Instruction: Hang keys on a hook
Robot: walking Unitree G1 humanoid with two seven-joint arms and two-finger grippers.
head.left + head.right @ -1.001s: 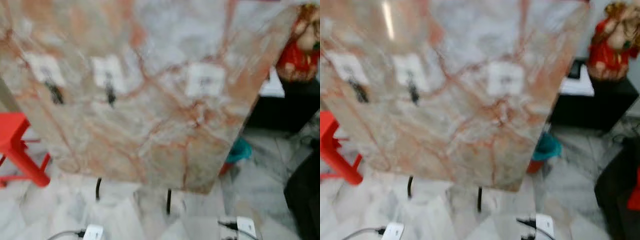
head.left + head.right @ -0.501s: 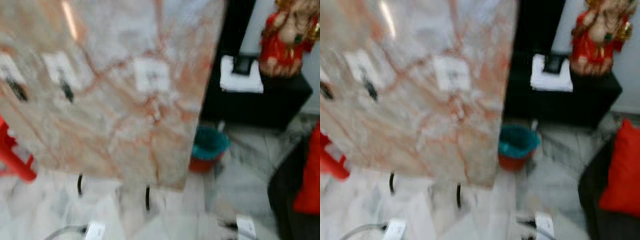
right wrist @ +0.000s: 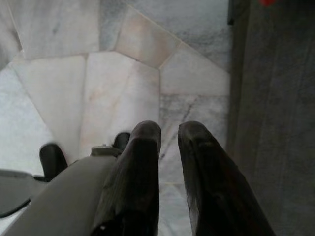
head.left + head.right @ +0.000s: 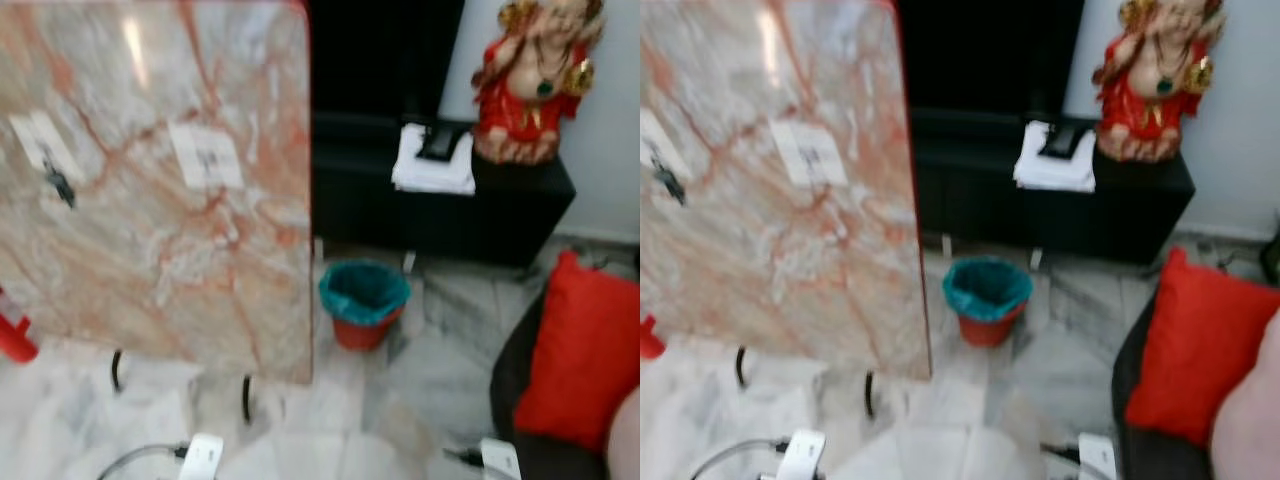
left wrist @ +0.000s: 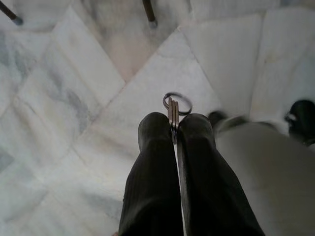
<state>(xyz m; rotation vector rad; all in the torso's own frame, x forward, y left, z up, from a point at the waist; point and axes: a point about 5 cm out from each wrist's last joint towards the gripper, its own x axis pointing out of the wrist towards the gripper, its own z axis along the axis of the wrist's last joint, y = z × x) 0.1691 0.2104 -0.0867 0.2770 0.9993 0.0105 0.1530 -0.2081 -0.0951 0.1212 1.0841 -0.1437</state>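
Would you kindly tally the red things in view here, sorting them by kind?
Cushion: 1
Bin, red with a teal liner: 1
Statue in red clothing: 1
Stool, a corner at the edge: 1
Total: 4

A marble table (image 4: pixel 150 200) blocks everything from nine to twelve o'clock. A teal bin (image 4: pixel 364 300) stands beside its edge; bare floor (image 4: pixel 440 350) opens toward one o'clock, before the black cabinet (image 4: pixel 440 210).
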